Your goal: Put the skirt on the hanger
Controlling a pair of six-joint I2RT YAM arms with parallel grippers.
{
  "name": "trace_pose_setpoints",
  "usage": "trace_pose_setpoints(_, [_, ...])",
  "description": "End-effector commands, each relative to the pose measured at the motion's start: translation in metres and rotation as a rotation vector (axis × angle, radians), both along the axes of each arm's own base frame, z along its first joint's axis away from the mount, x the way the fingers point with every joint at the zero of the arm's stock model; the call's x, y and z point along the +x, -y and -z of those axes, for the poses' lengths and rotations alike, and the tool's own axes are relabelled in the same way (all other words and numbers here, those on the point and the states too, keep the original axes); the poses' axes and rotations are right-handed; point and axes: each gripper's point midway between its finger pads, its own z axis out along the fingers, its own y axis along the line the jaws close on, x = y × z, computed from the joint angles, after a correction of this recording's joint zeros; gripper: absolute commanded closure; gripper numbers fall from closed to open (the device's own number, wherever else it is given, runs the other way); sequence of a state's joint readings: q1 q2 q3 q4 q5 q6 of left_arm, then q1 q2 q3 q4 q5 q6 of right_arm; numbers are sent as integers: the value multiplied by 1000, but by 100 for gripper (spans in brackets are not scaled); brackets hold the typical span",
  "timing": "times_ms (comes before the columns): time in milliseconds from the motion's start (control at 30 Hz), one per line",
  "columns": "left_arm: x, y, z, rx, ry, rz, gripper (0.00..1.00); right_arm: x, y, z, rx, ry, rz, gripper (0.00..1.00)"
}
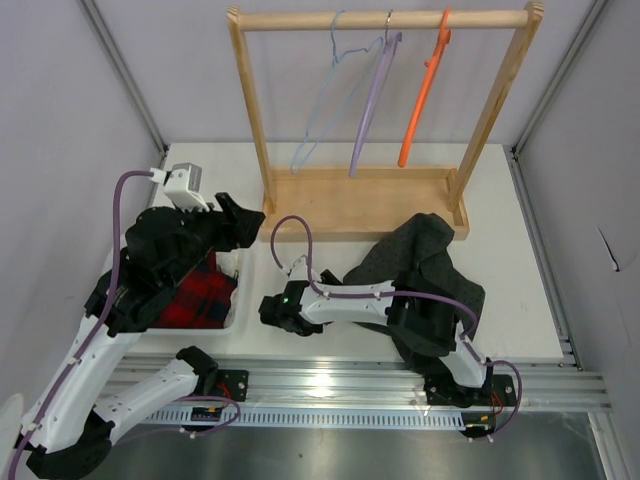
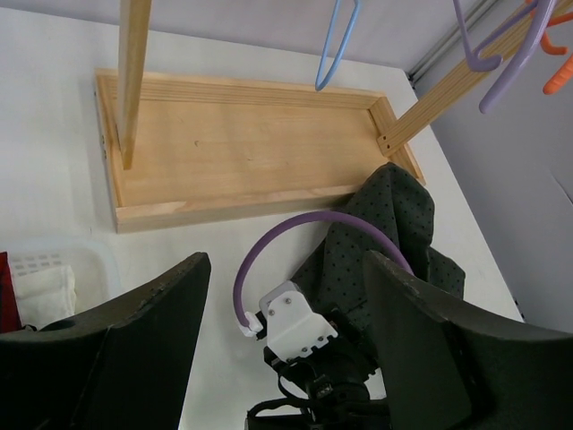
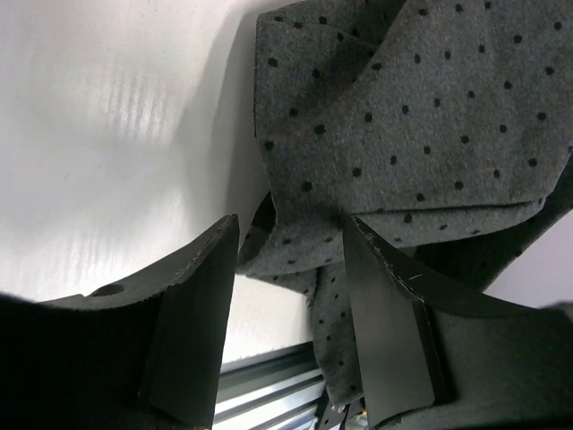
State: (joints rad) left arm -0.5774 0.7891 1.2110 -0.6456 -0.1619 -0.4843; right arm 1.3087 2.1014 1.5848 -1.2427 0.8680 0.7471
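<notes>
One skirt [image 1: 420, 250] lies rumpled; long axis near-to-far.

The skirt [image 3: 430, 116] is charcoal grey, sprinkled all over with small dark dots. The hanger [image 1: 313, 118] is pale light blue; beside it hang a lilac hanger [image 1: 371, 105] and an orange hanger [image 1: 423, 95] on a pale wooden rack [image 2: 242, 152]. The plaid garment [image 1: 200, 295] is red crossed with dark navy, nearly black. The cable [image 2: 304, 224] is purple and the table [image 1: 520, 260] white.
</notes>
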Motion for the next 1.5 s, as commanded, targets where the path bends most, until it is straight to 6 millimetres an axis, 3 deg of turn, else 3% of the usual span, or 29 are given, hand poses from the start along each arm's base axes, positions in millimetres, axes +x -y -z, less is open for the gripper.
trace_pose_setpoints(0, [0,1,-2,8,28,19,25,13,-2,-11,-32,81,-8,44])
trace_pose_setpoints(200, [1,4,3,10,22,28,25,20,7,-9,-97,123,-1,46])
trace_pose_setpoints(300, [2,5,7,13,16,30,25,24,12,-11,-122,153,6,55])
trace_pose_setpoints(400, [2,6,8,5,18,33,25,32,21,-19,-134,187,31,69])
trace_pose_setpoints(500, [0,9,16,-8,4,48,25,40,30,-36,-104,217,65,98])
trace_pose_setpoints(567, [-1,14,22,-28,-9,65,25,44,35,-46,-75,220,82,100])
trace_pose_setpoints(667, [-5,21,34,-65,-34,94,27,44,40,-74,19,230,107,100])
trace_pose_setpoints(833, [-12,40,48,-177,-54,172,28,43,49,-149,251,265,141,100])
trace_pose_setpoints(867, [-13,44,62,-182,-78,187,28,46,48,-167,305,280,148,100])
trace_pose_setpoints(933, [-16,56,59,-245,-71,240,28,44,53,-196,369,292,140,100])
trace_pose_setpoints(1067, [-22,76,86,-290,-124,309,29,51,58,-255,500,338,141,100])
trace_pose_setpoints(1100, [-25,83,82,-308,-110,334,29,52,60,-264,506,348,138,100])
trace_pose_setpoints(1267, [-35,102,103,-317,-154,377,29,57,64,-299,571,381,138,100])
trace_pose_setpoints(1467, [-31,100,132,-258,-188,325,28,54,72,-328,677,398,131,100])
